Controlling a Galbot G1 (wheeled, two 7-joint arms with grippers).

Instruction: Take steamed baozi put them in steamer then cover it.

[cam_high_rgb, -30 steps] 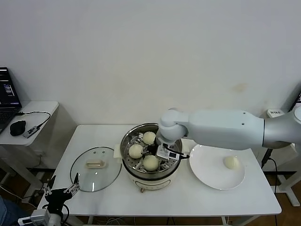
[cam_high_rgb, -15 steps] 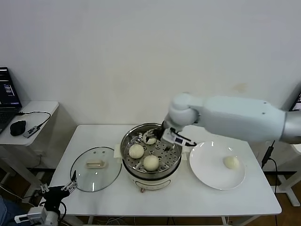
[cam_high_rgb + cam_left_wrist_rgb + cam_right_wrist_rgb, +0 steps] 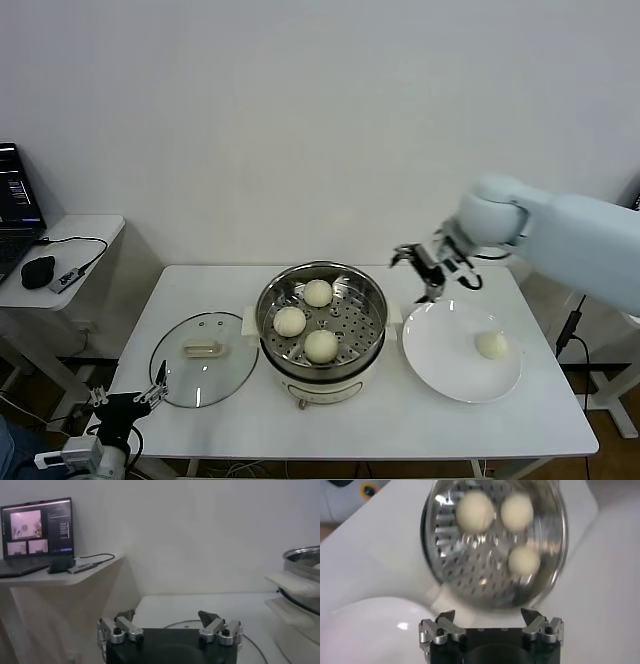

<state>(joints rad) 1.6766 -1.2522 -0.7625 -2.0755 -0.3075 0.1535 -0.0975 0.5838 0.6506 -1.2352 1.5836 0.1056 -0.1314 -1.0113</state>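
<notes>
While upright the steamer (image 3: 321, 322), right gripper (image 3: 420, 266) fingers spread, empty; left gripper (image 3: 128, 403) likewise.

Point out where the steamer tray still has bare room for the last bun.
Bare perforated tray lies on the steamer's right side, toward the plate. The left and middle are crowded by three buns. The right gripper hangs open above the plate's far edge.

three cream-white steamed baozi (image 3: 306, 320) sit on the shiny silver, hole-dotted steamer (image 3: 322, 355); a fourth cream baozi (image 3: 491, 345) lies on a white plate (image 3: 445, 365) below the black-and-silver right claw (image 3: 424, 266).
</notes>
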